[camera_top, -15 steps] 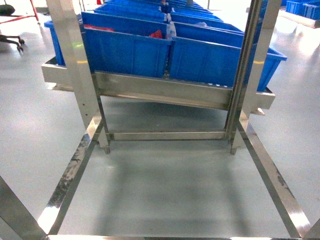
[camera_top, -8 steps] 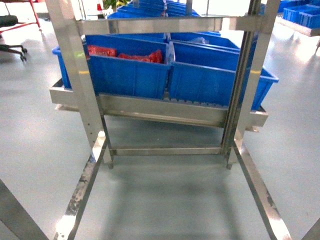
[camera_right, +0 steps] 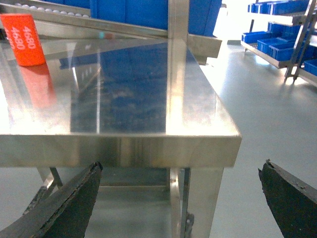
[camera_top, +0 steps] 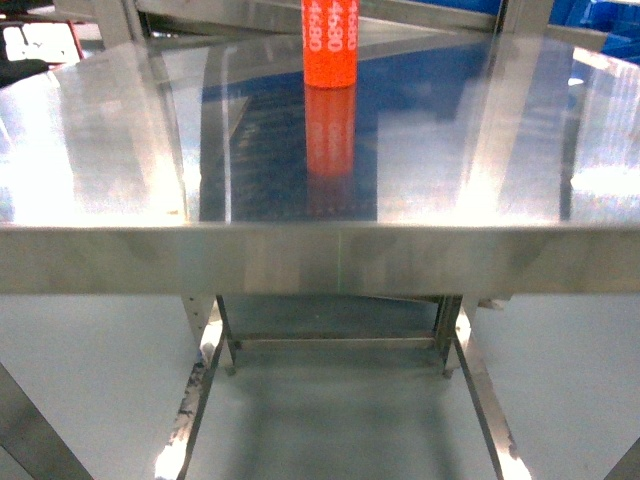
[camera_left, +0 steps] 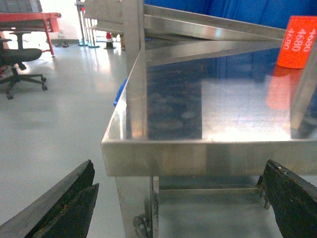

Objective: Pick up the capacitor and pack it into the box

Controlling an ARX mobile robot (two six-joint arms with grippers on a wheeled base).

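Orange capacitor [camera_top: 329, 43] upright on steel table [camera_top: 320, 255], toward far side, near middle; box not in view. Looks rigid, light, smooth-sleeved cylinder, likely slippery: grip mid-body across diameter, squarely. Left gripper [camera_left: 183, 198] and right gripper [camera_right: 181, 198] spread wide, empty, below front edge. Must rise over that edge; tabletop around capacitor open, uprights at corners.

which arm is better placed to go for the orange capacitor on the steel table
Neither clearly. The orange capacitor stands near the middle of the steel table, far right in the left wrist view, far left in the right. Both the left gripper and the right gripper are open below the front edge.
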